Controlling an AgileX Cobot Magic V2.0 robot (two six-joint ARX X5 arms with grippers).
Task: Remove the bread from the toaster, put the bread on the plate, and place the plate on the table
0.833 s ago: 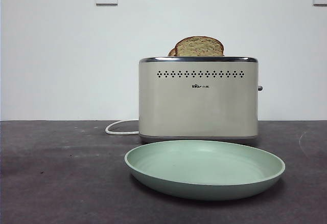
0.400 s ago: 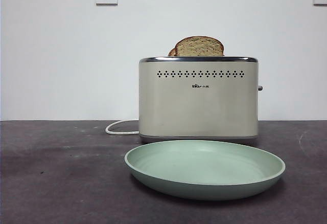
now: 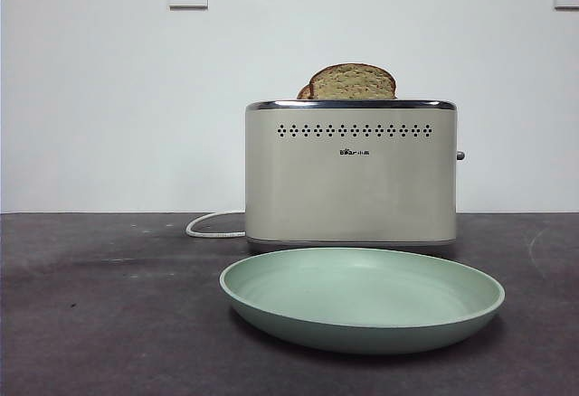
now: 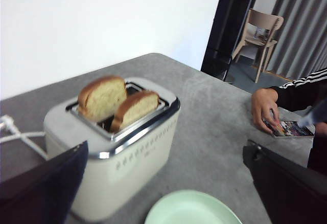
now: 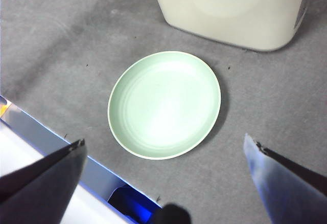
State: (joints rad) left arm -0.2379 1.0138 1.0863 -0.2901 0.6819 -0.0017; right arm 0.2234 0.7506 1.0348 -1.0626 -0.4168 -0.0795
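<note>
Two slices stand in the toaster; the bread at 12 o'clock of the plate looks light, crumbly, best pinched gently by its domed crust. Left tool and right tool gape, empty.

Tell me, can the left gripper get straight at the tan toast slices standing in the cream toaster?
Probably yes. The left gripper is open, off to the side of the cream toaster and higher than it, and the toast slices stand proud of the slots with nothing covering them.
</note>
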